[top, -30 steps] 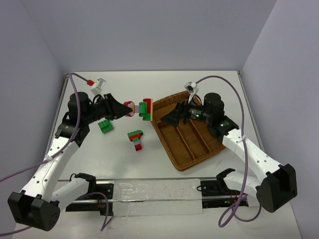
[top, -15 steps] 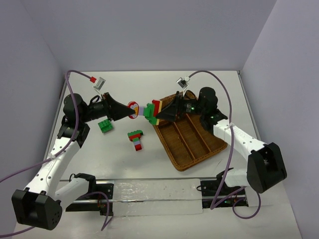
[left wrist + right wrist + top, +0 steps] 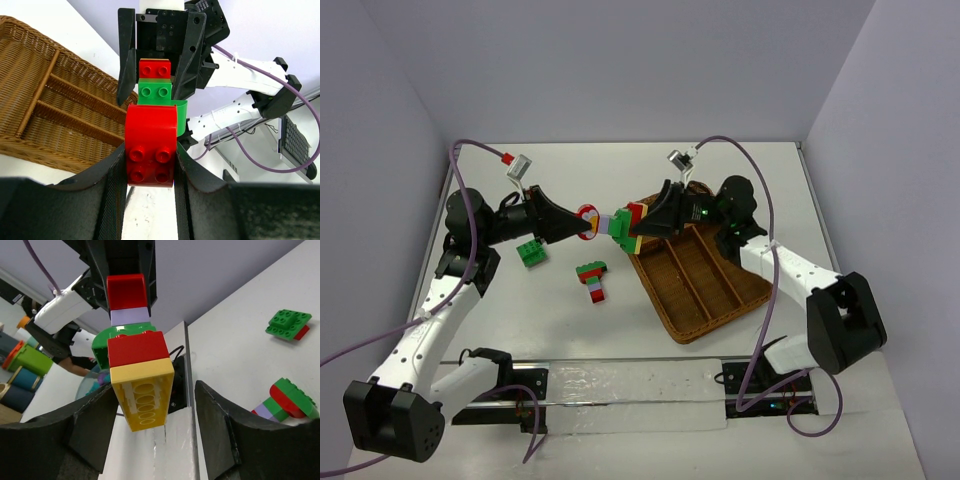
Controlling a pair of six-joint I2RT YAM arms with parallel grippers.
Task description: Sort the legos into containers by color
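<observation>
Top external view has the right arm swung off the wicker tray and across to the mixed clump, which the left fingers hold in the air above the worktop, just beside the tray's left corner. A second ago the right fingers hung over the tray; now they straddle the clump's far end. The left fingers are clamped on the rounded red brick. The right pair look spread, with a gap beside the yellow brick, so they are not yet gripping. This looks like a set-up for pulling the stack apart, which sorting needs before anything goes into a slot.

The bricks are glossy hard plastic with studs on top, and the yellow one shows hollow tubes underneath. One green piece is curved. The tray is coarse brown weave with ribbed dividers. A green brick and a second clump lie on the worktop.
</observation>
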